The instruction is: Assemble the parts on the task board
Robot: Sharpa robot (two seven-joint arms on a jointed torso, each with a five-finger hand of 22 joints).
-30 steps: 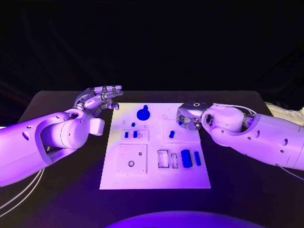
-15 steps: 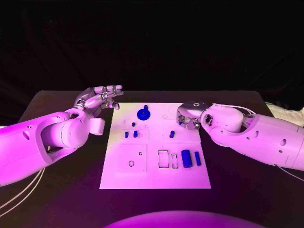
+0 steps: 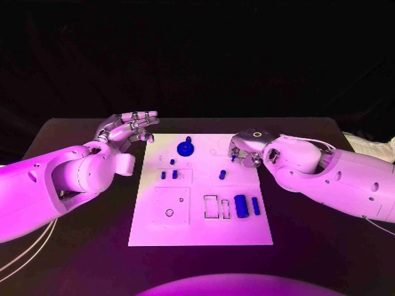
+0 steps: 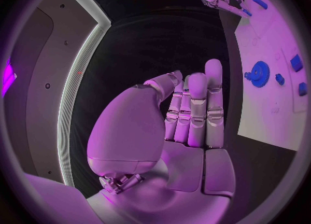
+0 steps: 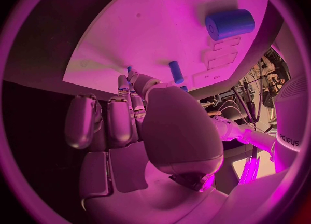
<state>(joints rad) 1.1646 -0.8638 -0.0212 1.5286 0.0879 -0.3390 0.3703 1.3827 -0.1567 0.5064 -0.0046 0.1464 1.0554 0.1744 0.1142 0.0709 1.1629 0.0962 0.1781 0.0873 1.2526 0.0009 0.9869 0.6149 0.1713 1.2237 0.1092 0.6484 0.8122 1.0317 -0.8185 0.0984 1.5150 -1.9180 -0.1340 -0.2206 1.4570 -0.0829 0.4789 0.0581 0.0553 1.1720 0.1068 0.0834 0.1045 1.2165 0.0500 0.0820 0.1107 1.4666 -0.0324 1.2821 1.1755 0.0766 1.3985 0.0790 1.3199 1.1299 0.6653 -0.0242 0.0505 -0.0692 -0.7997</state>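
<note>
Board (image 3: 200, 222) is lying mid-table (image 3: 64, 132), carrying a blue gear (image 3: 185, 148) near its far edge and a blue cylinder (image 3: 241, 205) toward its near right. Right hand (image 3: 244, 150) is hovering over the far right corner, gripping a small blue peg. Left hand (image 3: 126, 127) is hanging off the far left corner, fingers apart, holding nothing.

The right hand (image 3: 244, 150) hides part of the task board (image 3: 202, 228); its fingertips are gripping a small blue peg.
</note>
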